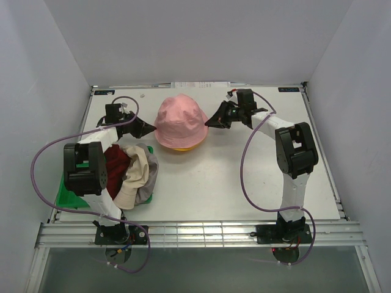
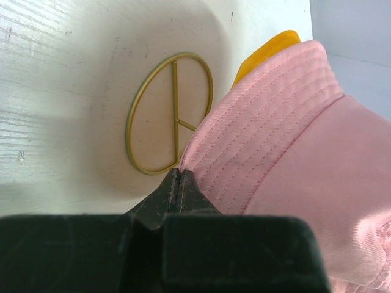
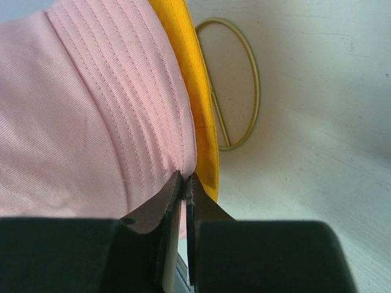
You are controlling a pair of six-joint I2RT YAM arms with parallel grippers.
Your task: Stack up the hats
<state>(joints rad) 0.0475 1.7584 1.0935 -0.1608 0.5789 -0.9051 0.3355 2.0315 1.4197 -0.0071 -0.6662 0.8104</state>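
The pink hat (image 1: 180,122) sits over the yellow-orange hat (image 1: 181,147) at the back middle of the table; only the yellow brim shows beneath it. My left gripper (image 1: 153,127) is shut on the pink brim's left edge, tips (image 2: 178,172) pinching the fabric (image 2: 293,152). My right gripper (image 1: 208,121) is shut on the right edge of the pink brim (image 3: 91,110), tips (image 3: 185,177) beside the yellow brim (image 3: 186,61). The dark red hat (image 1: 116,162), cream-beige hat (image 1: 135,174) and grey hat (image 1: 148,183) lie heaped at the left.
The heap rests on a green tray (image 1: 67,196) beside the left arm's base. The gold wire stand's ring base (image 2: 175,91) lies on the table under the two hats, also seen in the right wrist view (image 3: 256,91). White walls enclose the table.
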